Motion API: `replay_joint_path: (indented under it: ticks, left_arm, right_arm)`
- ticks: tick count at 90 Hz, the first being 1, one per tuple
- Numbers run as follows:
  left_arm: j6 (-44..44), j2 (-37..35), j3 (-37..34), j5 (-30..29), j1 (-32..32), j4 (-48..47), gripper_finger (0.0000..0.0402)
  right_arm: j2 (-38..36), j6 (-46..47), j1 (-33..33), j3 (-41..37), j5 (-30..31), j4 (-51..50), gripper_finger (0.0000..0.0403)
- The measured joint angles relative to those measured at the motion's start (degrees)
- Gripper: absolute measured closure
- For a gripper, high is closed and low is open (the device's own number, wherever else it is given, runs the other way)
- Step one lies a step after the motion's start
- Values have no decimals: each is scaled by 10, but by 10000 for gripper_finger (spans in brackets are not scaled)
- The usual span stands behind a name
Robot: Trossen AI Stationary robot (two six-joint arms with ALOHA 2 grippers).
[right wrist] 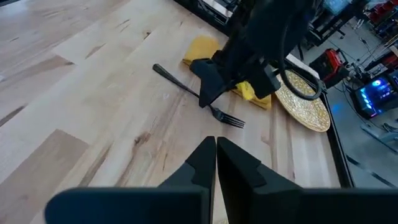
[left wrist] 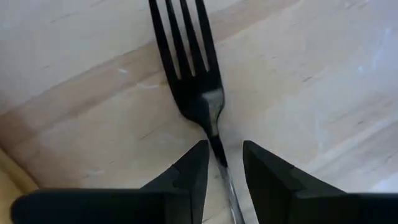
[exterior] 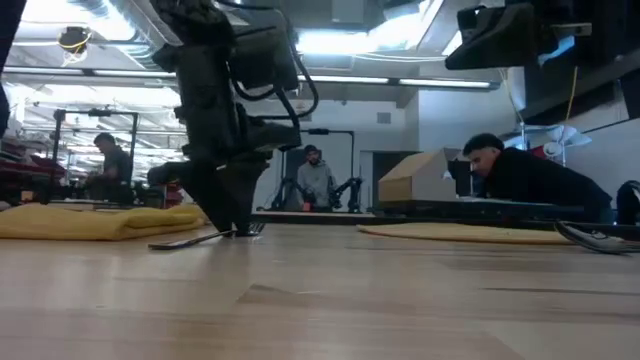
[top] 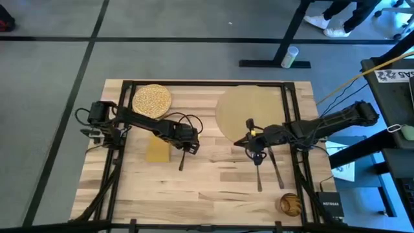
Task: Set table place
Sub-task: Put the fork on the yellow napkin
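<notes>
The left hand sits low on the desk just right of the napkin, its fingers slightly parted on either side of the fork neck; whether they actually grip it cannot be told. From above the hand covers the fork's head, and only the handle shows, running toward the desk's near edge and slanting a little left. In the left wrist view the handle is cut off by the frame edge, and the tines point away from the hand.

The mat lies flat at the far right of the desk, touching the black frame on its far side. The right arm crosses its near edge and hides part of the rim. In the low view it shows only as a thin tan strip.

The right hand hovers just near of the mat, fingers pressed together with nothing between them. Two utensils lie under and near of it, long axes running near to far; their kind is hard to make out.

The plate rests at the far left corner. A wooden bowl sits at the near right corner beside a black box with lettering too small to read.
</notes>
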Motion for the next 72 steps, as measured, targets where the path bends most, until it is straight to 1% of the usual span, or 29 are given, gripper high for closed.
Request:
replay_joint_path:
  ticks: [8, 21, 26, 36, 45, 53, 72]
  left_arm:
    - [12, 0, 5, 1, 0, -16, 330]
    - [39, 2, 33, 2, 0, -77, 383]
    - [52, 3, 48, 4, 0, -108, 394]
    - [77, 3, 81, 5, -1, -141, 400]
    - [92, 2, 110, 5, 0, -194, 401]
    - [103, 2, 146, 4, 0, -217, 401]
    - [120, 2, 234, 3, -2, -318, 401]
  right_arm:
    - [0, 0, 0, 0, 7, -1, 397]
    - [0, 0, 0, 0, 10, -3, 397]
    - [0, 0, 0, 0, 10, -3, 397]
    - [0, 0, 0, 0, 10, -3, 397]
    - [0, 0, 0, 0, 10, -3, 397]
    - [0, 0, 0, 0, 10, -3, 397]
    - [0, 0, 0, 0, 10, -7, 397]
